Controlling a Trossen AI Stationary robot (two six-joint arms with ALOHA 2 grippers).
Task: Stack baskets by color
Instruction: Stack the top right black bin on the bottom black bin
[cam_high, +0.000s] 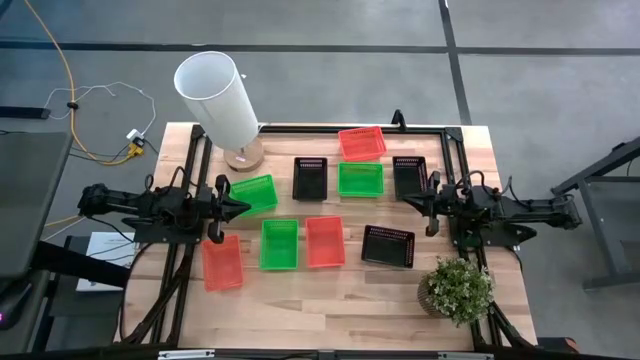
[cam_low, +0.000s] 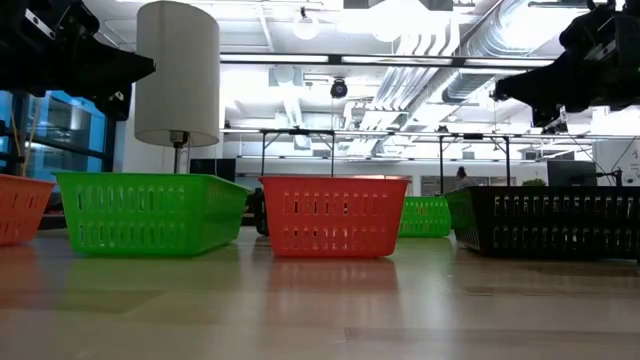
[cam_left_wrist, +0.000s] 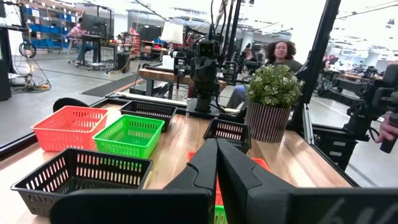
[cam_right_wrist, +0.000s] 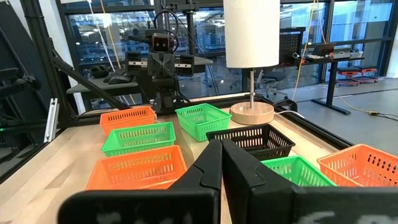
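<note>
Closed and empty, the left claw (cam_high: 243, 207) hovers at the surface's (cam_high: 330, 290) left edge; the right claw (cam_high: 408, 198), likewise closed and empty, hovers at the right edge. Both arms extend level, facing inward. Nine baskets (cam_high: 278, 244) lie unstacked between them. No legible writing. The low view crops both claws.

I count nine baskets around the lamp (cam_high: 220, 98): three red (cam_high: 361, 143) (cam_high: 325, 241) (cam_high: 223, 262), three green (cam_high: 253, 194) (cam_high: 360, 179) (cam_high: 279, 244), three black (cam_high: 310, 177) (cam_high: 409, 175) (cam_high: 388, 245). One lamp, at the table's (cam_high: 330, 300) back edge. One potted plant (cam_high: 456, 290), at the corner diagonally opposite the lamp.
</note>
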